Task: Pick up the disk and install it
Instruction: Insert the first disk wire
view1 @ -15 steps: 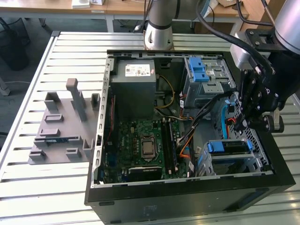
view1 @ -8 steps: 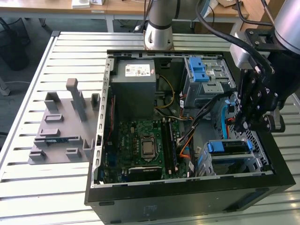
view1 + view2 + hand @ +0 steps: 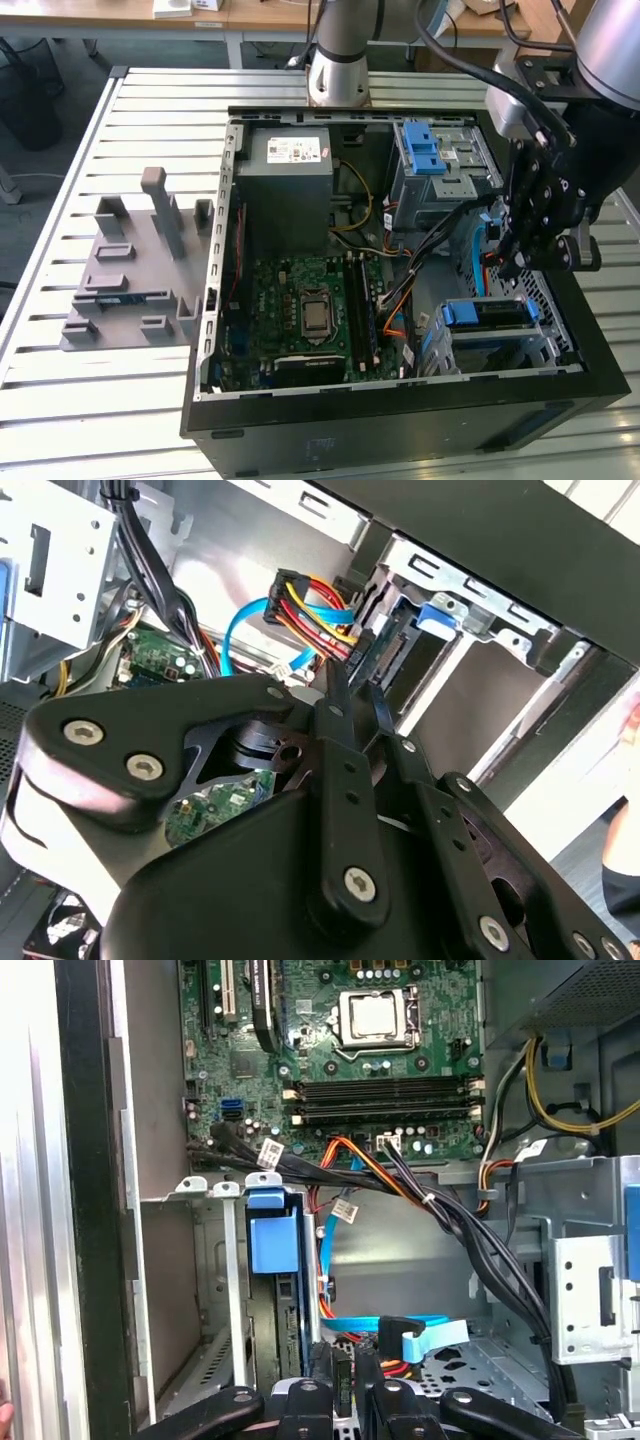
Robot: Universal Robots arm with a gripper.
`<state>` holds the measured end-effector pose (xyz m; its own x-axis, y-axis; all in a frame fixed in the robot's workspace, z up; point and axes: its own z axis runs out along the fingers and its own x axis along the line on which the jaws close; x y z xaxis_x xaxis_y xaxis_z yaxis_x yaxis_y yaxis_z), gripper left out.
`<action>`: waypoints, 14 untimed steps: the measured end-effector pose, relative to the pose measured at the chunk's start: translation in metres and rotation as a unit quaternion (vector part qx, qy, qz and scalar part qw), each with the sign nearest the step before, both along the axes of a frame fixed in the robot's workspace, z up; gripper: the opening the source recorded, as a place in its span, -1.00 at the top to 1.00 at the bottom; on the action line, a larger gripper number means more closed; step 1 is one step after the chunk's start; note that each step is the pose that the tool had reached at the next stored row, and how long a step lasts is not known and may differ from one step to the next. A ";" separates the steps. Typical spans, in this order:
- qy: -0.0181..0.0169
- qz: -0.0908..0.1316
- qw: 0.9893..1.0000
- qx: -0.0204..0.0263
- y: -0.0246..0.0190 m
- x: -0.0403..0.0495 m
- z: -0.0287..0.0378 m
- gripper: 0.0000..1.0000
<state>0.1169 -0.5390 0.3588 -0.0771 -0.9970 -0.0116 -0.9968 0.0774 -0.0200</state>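
The disk (image 3: 485,315) stands on edge in the lower drive bay at the case's front corner, on the exterior view's right, its blue end bracket (image 3: 272,1245) facing up. My gripper (image 3: 508,265) hangs just behind that bay, inside the open computer case (image 3: 215,300). In both wrist views its fingers (image 3: 335,695) are nearly together, with a black cable connector (image 3: 343,1365) pinched between them. A bundle of red, yellow and black wires (image 3: 310,605) runs to that connector, close to the disk's end (image 3: 437,615). A blue data cable (image 3: 420,1338) curls alongside.
A grey drive cage with a blue latch (image 3: 440,160) sits behind the gripper, and a power-supply box (image 3: 290,180) is at the case's back. The motherboard (image 3: 300,310) covers part of the floor. Black cables (image 3: 480,1250) cross the middle. A grey fixture (image 3: 130,270) lies on the slatted table.
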 end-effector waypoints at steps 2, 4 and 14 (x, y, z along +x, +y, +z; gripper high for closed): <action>-0.002 0.000 1.000 -0.005 0.0004 0.0000 -0.0008 0.52; -0.004 0.000 1.000 -0.007 0.0004 0.0000 -0.0019 0.52; -0.006 0.000 1.000 -0.007 0.0005 0.0000 -0.0060 0.52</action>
<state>0.1169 -0.5386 0.3528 -0.0771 -0.9970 0.0020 -0.9965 0.0770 -0.0323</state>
